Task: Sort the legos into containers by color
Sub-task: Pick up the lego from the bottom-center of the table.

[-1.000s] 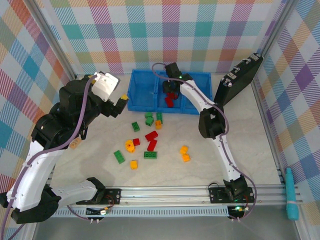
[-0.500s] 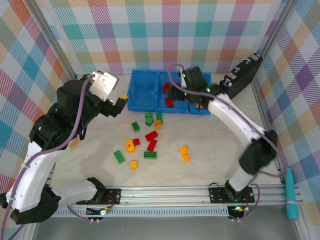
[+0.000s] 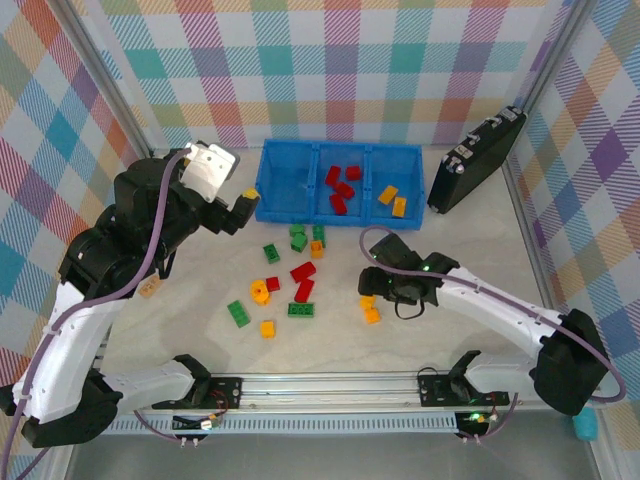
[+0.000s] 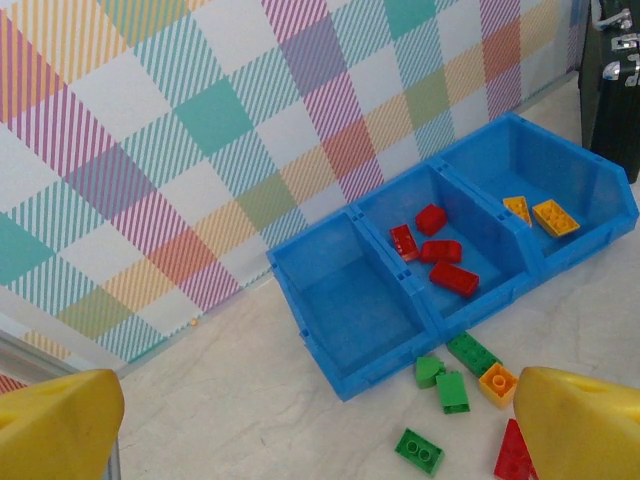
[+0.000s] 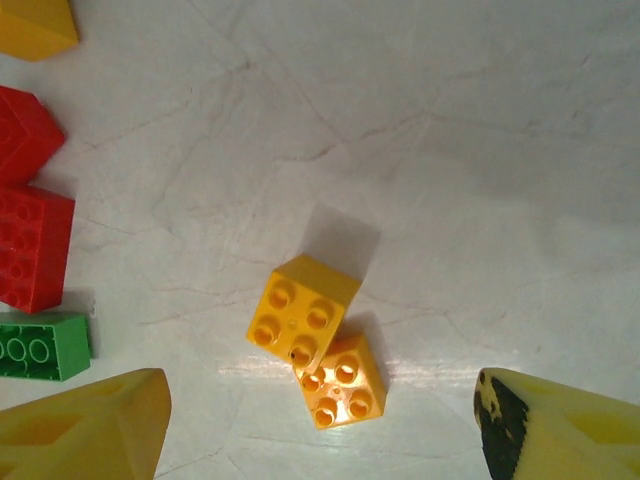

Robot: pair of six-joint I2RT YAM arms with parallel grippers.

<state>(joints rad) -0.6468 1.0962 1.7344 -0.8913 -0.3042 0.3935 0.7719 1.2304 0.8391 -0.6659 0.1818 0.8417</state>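
The blue bin (image 3: 290, 214) stands at the back with three containers. Its left one (image 4: 355, 310) is empty, the middle one holds red legos (image 3: 340, 188) (image 4: 440, 262), and the right one holds orange legos (image 3: 393, 199) (image 4: 540, 212). Loose red, green and yellow legos (image 3: 301, 290) lie on the table in front. My right gripper (image 3: 372, 292) (image 5: 325, 430) hangs open just above two touching yellow-orange bricks (image 3: 370, 307) (image 5: 318, 342), holding nothing. My left gripper (image 3: 243, 205) (image 4: 318, 440) is open and empty, raised left of the bin.
A black flat case (image 3: 475, 160) leans against the right back wall. Green bricks (image 4: 455, 375) and an orange one (image 4: 497, 383) lie close to the bin's front wall. A red brick (image 5: 30, 245) and a green one (image 5: 40, 345) lie left of the right gripper.
My right gripper has left the bin's middle compartment, opened wider, and swung forward and down over the two yellow-orange bricks. The left arm has not moved.
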